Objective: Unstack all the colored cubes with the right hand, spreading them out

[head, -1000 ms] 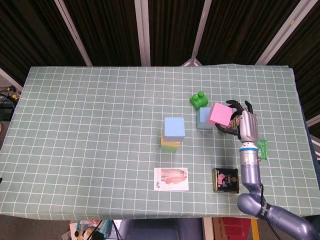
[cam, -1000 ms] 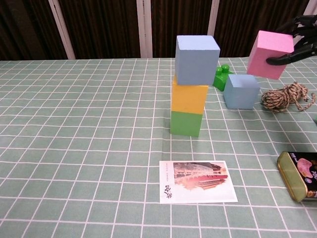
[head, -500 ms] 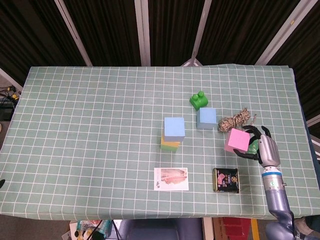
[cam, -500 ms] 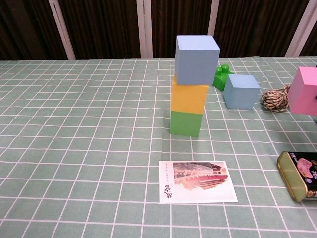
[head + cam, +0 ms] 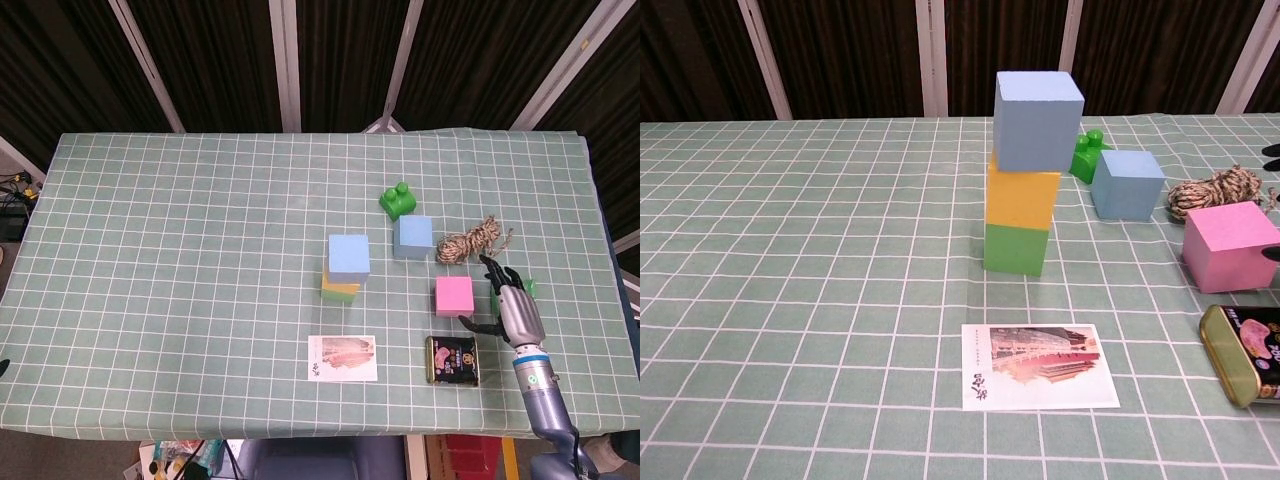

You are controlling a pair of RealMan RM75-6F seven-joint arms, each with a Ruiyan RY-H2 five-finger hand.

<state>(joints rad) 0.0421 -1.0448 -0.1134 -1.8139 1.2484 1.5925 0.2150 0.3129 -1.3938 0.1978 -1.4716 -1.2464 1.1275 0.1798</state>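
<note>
Now, notes from the table.
Right hand [image 5: 513, 310]: just right of the pink cube, fingers spread apart, holding nothing; one fingertip lies close to the cube's lower right corner, contact unclear.
Pink cube [image 5: 454, 295]: flat on the green checked cloth [image 5: 180, 260], above the tin and below the twine.
Stack [image 5: 1028, 170]: light blue cube [image 5: 1037, 118] on top, yellow cube [image 5: 1022, 198] in the middle, green cube [image 5: 1015, 249] at the bottom, upright, left of the pink cube.
Second light blue cube [image 5: 412, 237]: alone, right of the stack, just below the green toy brick [image 5: 398, 200].
Twine [image 5: 472, 240]: loose bundle beside that cube.
Tin [image 5: 452, 360]: near the front edge.
Picture card [image 5: 342, 358]: left of the tin, in front of the stack.
Left hand: only a dark fingertip seen, at the left edge of the head view.
</note>
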